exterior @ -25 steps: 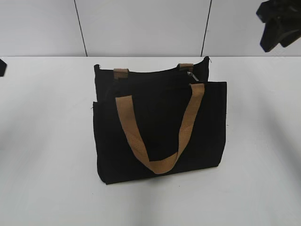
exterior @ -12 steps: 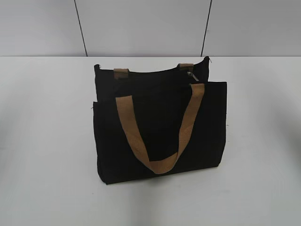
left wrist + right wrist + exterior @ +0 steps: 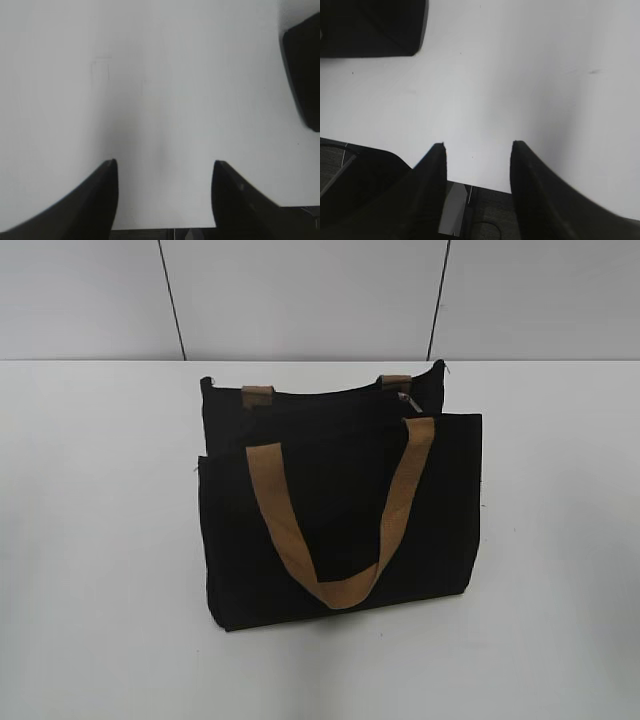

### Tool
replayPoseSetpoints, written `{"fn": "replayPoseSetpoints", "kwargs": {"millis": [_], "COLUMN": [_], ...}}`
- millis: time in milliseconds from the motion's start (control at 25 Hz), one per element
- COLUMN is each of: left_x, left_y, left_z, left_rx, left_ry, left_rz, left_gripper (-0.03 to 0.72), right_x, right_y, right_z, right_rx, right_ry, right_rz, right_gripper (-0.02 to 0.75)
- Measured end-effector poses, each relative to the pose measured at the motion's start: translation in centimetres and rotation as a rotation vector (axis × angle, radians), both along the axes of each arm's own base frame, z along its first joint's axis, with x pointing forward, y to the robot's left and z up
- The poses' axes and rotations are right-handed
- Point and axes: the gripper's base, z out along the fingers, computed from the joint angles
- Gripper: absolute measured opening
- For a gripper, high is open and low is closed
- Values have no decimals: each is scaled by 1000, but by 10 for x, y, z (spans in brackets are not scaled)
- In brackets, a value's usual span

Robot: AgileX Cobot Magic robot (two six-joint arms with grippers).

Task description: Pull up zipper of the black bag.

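A white worktop [image 3: 90,540] fills the exterior view, backed by a pale panelled wall [image 3: 300,295] along its far edge. Midway between the left and right edges, nearer the far edge than the near one, lies the black bag [image 3: 440,510], its front panel facing up. 1 tan strap handle [image 3: 335,590] lies in a loop down the front panel; only the 2 ends of the other handle [image 3: 257,393] show, at the bag's far top edge. The zipper [image 3: 404,397] shows only as a small silver glint near the right end of the bag's top edge; how far it is drawn cannot be told.

Neither arm appears in the exterior view. In the left wrist view, the left gripper [image 3: 164,172] hangs over bare worktop with its 2 fingers apart and nothing between them. In the right wrist view, the right gripper [image 3: 477,152] likewise has its 2 fingers spread and empty, close to the worktop's edge.
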Motion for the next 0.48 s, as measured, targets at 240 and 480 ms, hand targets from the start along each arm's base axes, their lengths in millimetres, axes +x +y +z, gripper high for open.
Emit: {"fn": "replayPoseSetpoints", "kwargs": {"millis": [240,480], "left_x": [-41,-68], "left_y": [2,-1], "left_z": [-27,-48], "left_rx": [-16,-79], "left_ry": [-63,-116], "left_rz": [1,-5], "left_gripper": [445,445], "right_x": [-55,-87], "right_y": [0,0], "right_z": [-27,-45], "right_rx": [0,0], "right_ry": [-76,-136], "right_rz": [0,0], "right_gripper": [330,330]}}
